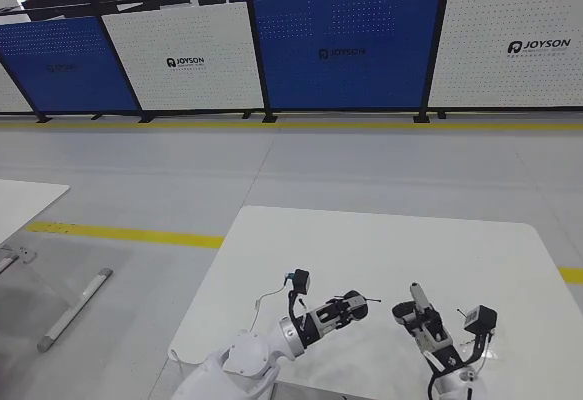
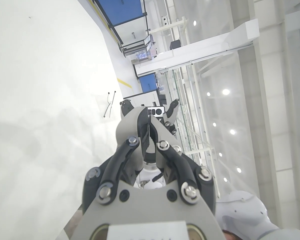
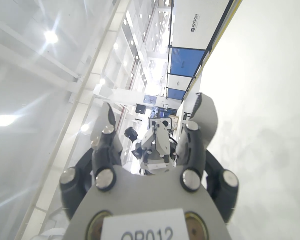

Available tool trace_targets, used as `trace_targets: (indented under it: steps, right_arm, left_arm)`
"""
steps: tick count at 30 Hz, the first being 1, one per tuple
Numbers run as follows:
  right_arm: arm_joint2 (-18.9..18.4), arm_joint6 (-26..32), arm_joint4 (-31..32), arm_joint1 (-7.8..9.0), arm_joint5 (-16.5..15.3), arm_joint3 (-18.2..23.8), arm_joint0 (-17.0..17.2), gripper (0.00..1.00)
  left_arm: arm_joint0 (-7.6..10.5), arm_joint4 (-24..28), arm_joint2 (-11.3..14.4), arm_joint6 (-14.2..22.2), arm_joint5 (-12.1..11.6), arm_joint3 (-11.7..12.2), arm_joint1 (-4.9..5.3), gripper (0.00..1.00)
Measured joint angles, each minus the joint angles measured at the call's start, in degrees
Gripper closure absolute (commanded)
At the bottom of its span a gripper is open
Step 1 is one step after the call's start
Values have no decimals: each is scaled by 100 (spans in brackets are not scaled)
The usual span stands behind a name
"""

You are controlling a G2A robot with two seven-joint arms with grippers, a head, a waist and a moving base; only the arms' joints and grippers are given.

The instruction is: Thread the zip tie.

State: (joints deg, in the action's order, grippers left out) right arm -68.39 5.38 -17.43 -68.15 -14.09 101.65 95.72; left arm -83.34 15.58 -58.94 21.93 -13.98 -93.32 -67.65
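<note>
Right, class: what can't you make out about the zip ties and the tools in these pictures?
1. Left wrist view: the zip ties are too thin to count or to see whether they are threaded.
2. Top view: they are just thin dark lines near the two tools.
3. Left wrist view: the left tool's shut fingers hide whether anything is pinched.

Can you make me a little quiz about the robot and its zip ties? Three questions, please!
1. True or false: the right gripper is open.
2. The left gripper is: A) wide open, B) shut, C) holding a cup.
3. Fill in: the zip ties lie on the white ____.
Key: 1 true; 2 B; 3 table.
</note>
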Motion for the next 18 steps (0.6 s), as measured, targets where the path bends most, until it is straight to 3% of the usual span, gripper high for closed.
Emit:
trace_targets:
  steps: [4,18]
  right_arm:
    - [-263,-5,-308,11,-126,6,122,0]
    - [-261,-1,-304,10,-125,6,120,0]
  left_arm:
    - [-19,-31,6,11,130,47,9,100]
    - [-7,19,58,85,204,48,5,100]
